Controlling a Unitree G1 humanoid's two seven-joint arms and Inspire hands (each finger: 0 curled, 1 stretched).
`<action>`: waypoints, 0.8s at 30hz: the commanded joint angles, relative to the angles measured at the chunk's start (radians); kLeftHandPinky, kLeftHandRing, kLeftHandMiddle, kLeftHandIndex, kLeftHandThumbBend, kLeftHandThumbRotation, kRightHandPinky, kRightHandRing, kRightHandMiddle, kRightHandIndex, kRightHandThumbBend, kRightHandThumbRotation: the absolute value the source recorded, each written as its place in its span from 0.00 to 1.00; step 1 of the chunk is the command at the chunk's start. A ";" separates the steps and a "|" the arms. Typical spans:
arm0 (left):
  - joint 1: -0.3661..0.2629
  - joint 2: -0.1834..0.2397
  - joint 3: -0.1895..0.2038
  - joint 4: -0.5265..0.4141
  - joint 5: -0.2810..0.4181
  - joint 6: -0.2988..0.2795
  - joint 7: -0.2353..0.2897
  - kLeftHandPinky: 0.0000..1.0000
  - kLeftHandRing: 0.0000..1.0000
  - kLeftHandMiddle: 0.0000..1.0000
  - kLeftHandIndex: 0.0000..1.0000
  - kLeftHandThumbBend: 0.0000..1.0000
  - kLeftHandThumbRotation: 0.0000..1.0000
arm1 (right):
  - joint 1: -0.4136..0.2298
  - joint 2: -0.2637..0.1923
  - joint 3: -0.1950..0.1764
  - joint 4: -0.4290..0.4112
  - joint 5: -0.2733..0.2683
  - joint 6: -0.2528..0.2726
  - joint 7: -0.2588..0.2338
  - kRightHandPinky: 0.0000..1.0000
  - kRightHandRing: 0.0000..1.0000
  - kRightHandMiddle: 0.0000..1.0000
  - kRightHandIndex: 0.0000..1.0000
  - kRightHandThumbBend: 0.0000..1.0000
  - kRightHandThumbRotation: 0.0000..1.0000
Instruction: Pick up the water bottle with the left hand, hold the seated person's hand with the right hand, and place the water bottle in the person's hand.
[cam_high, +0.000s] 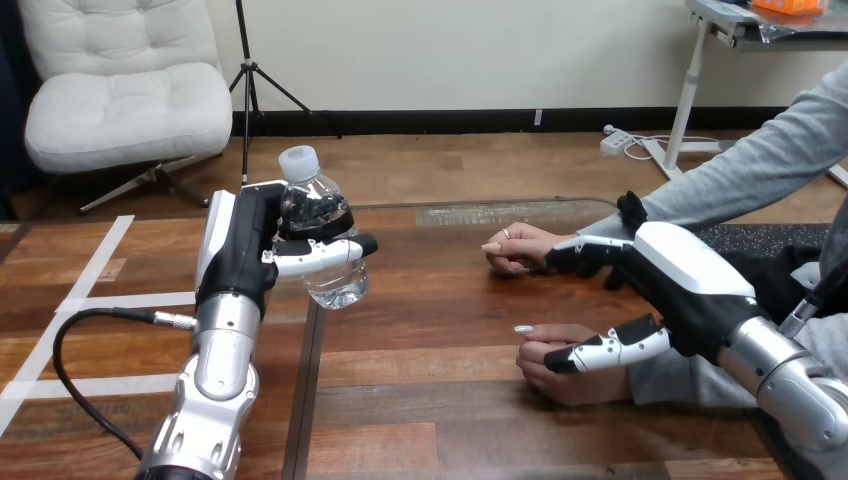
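Over the wooden table the right hand lies spread. Its fingers reach straight onto the person's farther hand, its thumb rests over the person's nearer hand — closed round neither. The left hand is clamped on the water bottle, upright and lifted at the view's left, well apart from the person. Best to settle a gentle right-hand hold first — then carry the bottle across level.

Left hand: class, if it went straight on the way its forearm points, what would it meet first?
Probably nothing: the left hand, curled round the water bottle, points away across the table, and that line looks free to the far edge. The person's hands lie off to its right. Depth is unclear.
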 joint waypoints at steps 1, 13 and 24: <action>-0.044 0.017 0.011 -0.059 -0.001 -0.019 0.006 0.27 0.34 0.38 0.38 0.81 0.00 | -0.096 -0.034 0.014 0.025 -0.007 -0.008 -0.024 0.67 0.76 0.78 0.79 1.00 0.49; -0.045 0.021 0.013 -0.057 -0.003 -0.027 0.004 0.28 0.34 0.37 0.37 0.81 0.00 | -0.109 -0.050 0.036 0.082 -0.017 -0.008 -0.049 0.68 0.76 0.78 0.79 1.00 0.53; -0.043 0.026 0.012 -0.058 -0.001 -0.039 0.001 0.28 0.34 0.38 0.38 0.80 0.00 | -0.121 -0.056 0.045 0.134 -0.023 -0.015 -0.062 0.68 0.77 0.78 0.79 1.00 0.52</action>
